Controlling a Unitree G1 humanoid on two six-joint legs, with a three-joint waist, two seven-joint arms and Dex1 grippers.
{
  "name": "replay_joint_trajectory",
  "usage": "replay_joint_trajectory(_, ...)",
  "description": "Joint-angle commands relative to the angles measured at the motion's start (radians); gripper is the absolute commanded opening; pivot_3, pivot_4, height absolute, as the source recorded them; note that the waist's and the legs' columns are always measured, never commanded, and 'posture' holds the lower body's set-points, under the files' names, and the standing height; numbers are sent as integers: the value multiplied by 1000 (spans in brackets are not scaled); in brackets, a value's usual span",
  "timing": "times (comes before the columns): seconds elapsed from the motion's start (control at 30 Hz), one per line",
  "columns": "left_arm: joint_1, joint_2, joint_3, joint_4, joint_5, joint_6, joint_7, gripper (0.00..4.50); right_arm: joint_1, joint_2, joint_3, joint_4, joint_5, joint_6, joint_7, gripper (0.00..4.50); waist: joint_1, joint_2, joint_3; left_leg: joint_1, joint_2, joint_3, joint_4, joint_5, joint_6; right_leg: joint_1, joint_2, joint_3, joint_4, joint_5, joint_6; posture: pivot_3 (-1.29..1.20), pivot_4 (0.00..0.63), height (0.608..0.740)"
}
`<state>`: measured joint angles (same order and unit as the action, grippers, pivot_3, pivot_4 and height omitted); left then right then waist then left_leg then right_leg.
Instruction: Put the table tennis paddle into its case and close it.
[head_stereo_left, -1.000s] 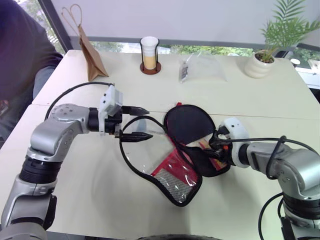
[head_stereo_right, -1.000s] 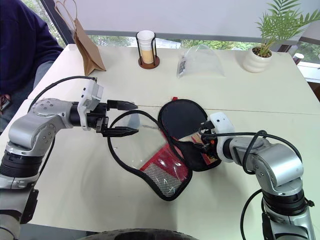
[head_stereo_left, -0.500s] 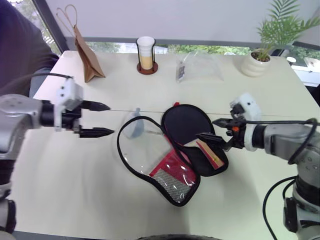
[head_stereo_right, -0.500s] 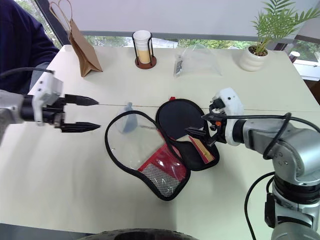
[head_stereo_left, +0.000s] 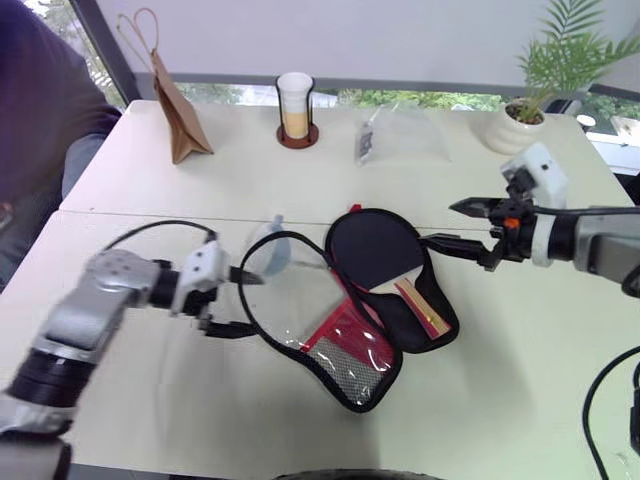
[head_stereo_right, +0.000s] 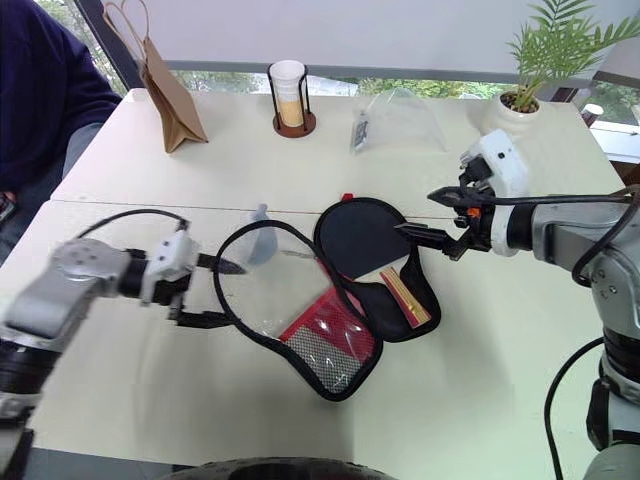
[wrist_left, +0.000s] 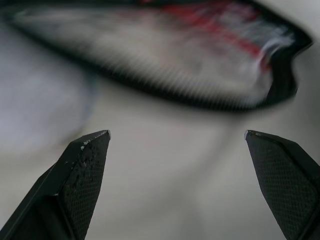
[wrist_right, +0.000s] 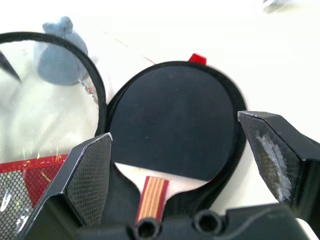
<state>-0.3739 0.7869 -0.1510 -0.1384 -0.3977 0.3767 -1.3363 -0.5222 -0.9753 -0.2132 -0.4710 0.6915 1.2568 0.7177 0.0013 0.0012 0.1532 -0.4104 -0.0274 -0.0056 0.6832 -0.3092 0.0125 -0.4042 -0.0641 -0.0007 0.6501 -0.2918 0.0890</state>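
Paddle (head_stereo_left: 375, 249), round matte black, inside soft case (head_stereo_left: 340, 345).

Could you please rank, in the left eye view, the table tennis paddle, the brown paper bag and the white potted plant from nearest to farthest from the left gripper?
From the left gripper:
1. The black-faced table tennis paddle, lying in the open case to the gripper's right.
2. The brown paper bag, standing at the table's far left.
3. The white potted plant, at the far right corner.

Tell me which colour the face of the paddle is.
Black; the table tennis paddle shows it best in the right wrist view.
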Motion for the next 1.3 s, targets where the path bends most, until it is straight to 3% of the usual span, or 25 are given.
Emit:
replay_joint_trajectory(0.03,-91,-49,11,-42,-77,72,13,4500,-3,-37,-62,-22,11,-21,5,4422,3,0,0,0,0,0,0,0,0,0,0,0,0,0,0,0,150,740)
replay_joint_trajectory(0.2,-297,-240,-60,128,-50,42,16,4500,28,-79,-140,-11,2,-11,-10,4422,13,0,0,0,0,0,2,0,0,1,1,0,0,0,0,0,150,740)
replay_joint_trajectory(0.4,-502,-506,-138,550,91,-164,50,4500,95,-118,-207,4,14,8,3,4422,13,0,0,0,-2,1,3,0,0,2,1,-1,0,0,1,0,150,740)
replay_joint_trajectory(0.57,-596,-613,-154,846,205,-348,87,4500,203,-115,-186,9,31,13,34,4422,8,-1,0,0,-1,2,1,0,0,0,2,0,1,0,1,0,150,740)
replay_joint_trajectory(0.8,-613,-548,-69,801,172,-329,25,4500,225,-69,-51,143,15,-59,85,4422,9,-1,0,0,0,3,1,1,-1,-1,2,1,1,0,1,0,150,740)
replay_joint_trajectory(1.0,-510,-397,6,491,67,-120,-27,4500,185,-44,113,285,-44,-150,150,4422,9,0,0,0,0,3,2,3,-4,0,2,1,1,0,1,0,150,740)
replay_joint_trajectory(1.3,-289,-224,116,86,-59,137,89,4500,120,22,266,451,-124,-245,240,4422,10,0,0,0,0,2,2,3,-5,0,2,1,1,0,1,0,150,740)
